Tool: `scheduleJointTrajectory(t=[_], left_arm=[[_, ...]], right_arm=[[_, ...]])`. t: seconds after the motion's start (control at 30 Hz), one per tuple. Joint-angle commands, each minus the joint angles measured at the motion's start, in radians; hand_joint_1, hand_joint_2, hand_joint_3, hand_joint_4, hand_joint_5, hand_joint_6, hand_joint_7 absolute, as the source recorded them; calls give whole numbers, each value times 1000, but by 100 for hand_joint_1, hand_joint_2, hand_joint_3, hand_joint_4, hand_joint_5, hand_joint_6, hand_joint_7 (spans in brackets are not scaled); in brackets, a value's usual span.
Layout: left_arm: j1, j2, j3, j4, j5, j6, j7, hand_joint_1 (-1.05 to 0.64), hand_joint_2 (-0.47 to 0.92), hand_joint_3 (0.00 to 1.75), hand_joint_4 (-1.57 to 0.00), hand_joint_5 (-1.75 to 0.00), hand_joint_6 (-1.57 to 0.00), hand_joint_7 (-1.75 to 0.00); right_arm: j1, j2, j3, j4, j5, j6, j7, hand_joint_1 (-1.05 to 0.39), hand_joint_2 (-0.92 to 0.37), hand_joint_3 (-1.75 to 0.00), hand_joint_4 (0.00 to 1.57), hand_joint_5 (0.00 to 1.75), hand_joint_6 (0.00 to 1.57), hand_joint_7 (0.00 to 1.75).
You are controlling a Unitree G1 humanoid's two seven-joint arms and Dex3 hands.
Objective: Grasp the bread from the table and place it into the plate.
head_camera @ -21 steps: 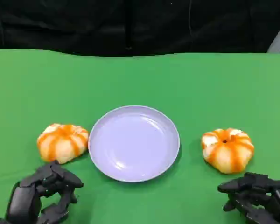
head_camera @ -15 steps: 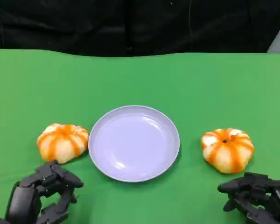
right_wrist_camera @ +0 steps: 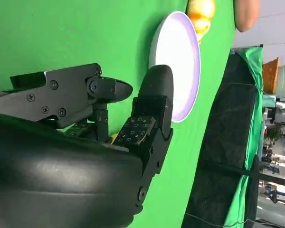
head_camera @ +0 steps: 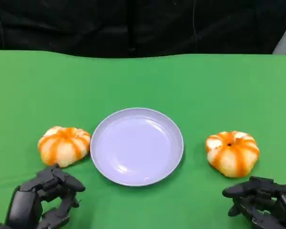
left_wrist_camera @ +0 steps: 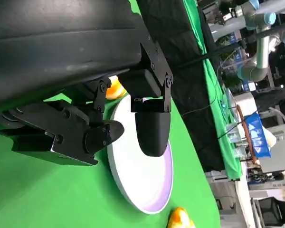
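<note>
Two round orange-striped bread buns lie on the green table, one on each side of a pale lilac plate (head_camera: 96,143). The left bun (head_camera: 64,145) sits just beyond my left hand (head_camera: 40,200), which holds nothing, fingers apart. The right bun (head_camera: 232,152) lies just ahead of my right hand (head_camera: 262,202), also holding nothing, fingers apart. In the left wrist view the plate (left_wrist_camera: 147,194) lies past my fingers (left_wrist_camera: 152,128), with the left bun (left_wrist_camera: 115,88) peeking out behind them. The right wrist view has the plate (right_wrist_camera: 180,52) beyond my fingers (right_wrist_camera: 154,95).
The green cloth (head_camera: 143,81) stretches far behind the plate to a black curtain (head_camera: 133,24). The left wrist view takes in other robot arms and lab clutter (left_wrist_camera: 256,57) beyond the table's edge.
</note>
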Motion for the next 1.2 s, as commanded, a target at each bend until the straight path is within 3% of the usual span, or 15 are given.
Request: scheduleJointTrajectory(t=[0.03,0.07,0.17,0.27,0.47,0.53,0.73,1.03,1.13,1.2], left_arm=[[-7,4,9,11,-25,-18,-6,2,89,36,-72,-103,-88,-59],[-6,4,10,12,-28,-17,-5,1,91,31,-73,-96,-92,-48],[-8,2,14,25,-54,-24,-19,-9,92,20,-85,-36,-90,-11],[-10,0,17,34,-79,-25,-34,-11,92,17,-84,-16,-83,-1],[-7,-1,21,28,-95,-15,-43,-11,92,17,-85,-11,-81,0],[-3,-2,24,20,-105,-4,-45,-10,92,16,-74,-5,-60,0],[-10,7,30,14,-139,8,-75,-15,92,15,-62,0,-40,0],[-33,38,59,32,-50,-38,-39,-32,92,18,-59,0,-39,0],[-61,103,88,63,210,-116,141,-51,92,22,-60,-1,-42,-1],[-69,114,87,80,267,-137,195,-53,92,22,-60,-1,-43,-2]], right_arm=[[-7,-14,-11,7,9,-8,-1,-1,-92,-35,76,125,96,61],[-7,-14,-11,7,5,-9,-4,-1,-92,-35,76,125,96,61],[-7,-14,-11,6,3,-10,-5,-1,-92,-35,76,125,97,62],[-8,-15,-11,9,4,-12,-3,-1,-92,-36,76,125,96,61],[-10,-16,-10,13,0,-14,-4,-1,-92,-36,76,125,96,62],[-11,-17,-10,16,-3,-17,-5,-1,-92,-36,76,125,96,61],[-14,-14,-10,21,-2,-18,-6,-1,-92,-35,76,125,96,62],[-22,-17,-8,34,-13,-26,-13,-1,-92,-35,76,125,96,61],[-24,-15,-7,39,-9,-22,-12,-1,-92,-35,76,125,96,61],[-24,-15,-6,40,-8,-22,-12,-2,-92,-35,76,125,96,61]])
